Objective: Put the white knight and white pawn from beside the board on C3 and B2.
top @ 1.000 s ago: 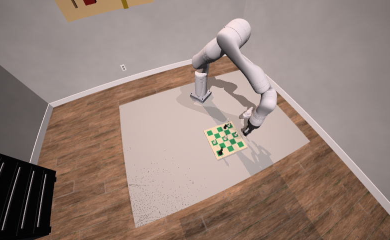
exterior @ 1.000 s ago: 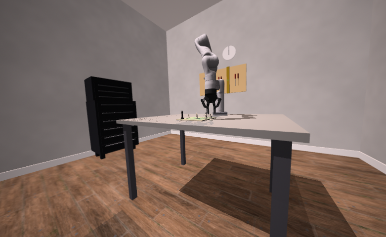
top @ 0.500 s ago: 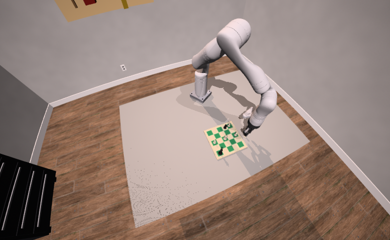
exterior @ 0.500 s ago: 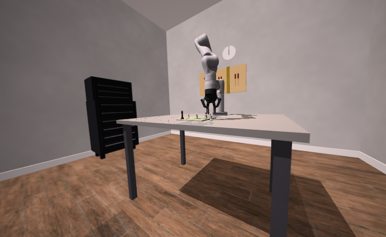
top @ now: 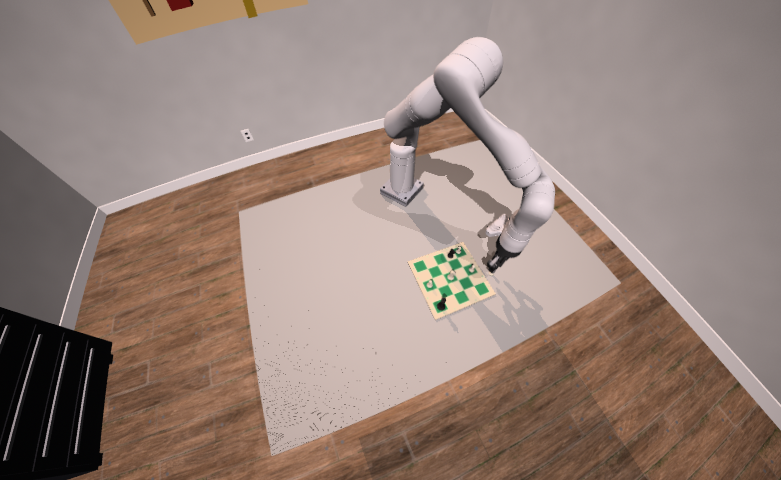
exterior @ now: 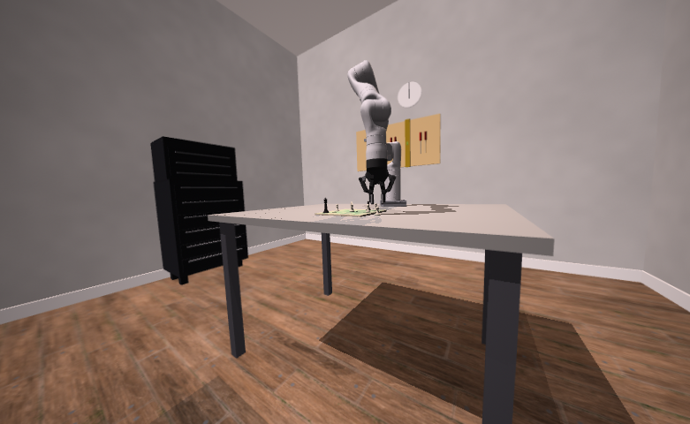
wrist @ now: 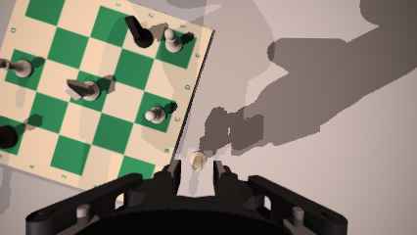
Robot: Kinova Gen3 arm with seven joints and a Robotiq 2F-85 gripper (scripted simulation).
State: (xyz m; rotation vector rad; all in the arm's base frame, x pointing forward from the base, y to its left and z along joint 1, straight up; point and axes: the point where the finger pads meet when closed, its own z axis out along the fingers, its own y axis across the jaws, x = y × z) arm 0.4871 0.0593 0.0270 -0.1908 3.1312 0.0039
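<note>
Hovering near white pawn (wrist: 198,161) beside board (top: 445,290) (exterior: 342,214) (wrist: 128,70), jaws (top: 492,268) (exterior: 377,201) parted.

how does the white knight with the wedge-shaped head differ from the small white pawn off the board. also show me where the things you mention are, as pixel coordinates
The white knight (top: 450,276) (exterior: 352,206) (wrist: 91,91) stands on a green square, C3, while the white pawn (wrist: 198,161) stands on the table beside the board.
The white knight has a long angular head; the white pawn has a small round one.
The white knight looks larger, the white pawn smaller.
Both are pale and upright.

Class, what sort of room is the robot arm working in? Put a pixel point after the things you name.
Probably a workshop or lab: a tool board (top: 221,17) (exterior: 427,123) on the wall, a black drawer cabinet (top: 25,380) (exterior: 200,197), and a bare-legged worktable (top: 323,297) (exterior: 443,223).
</note>
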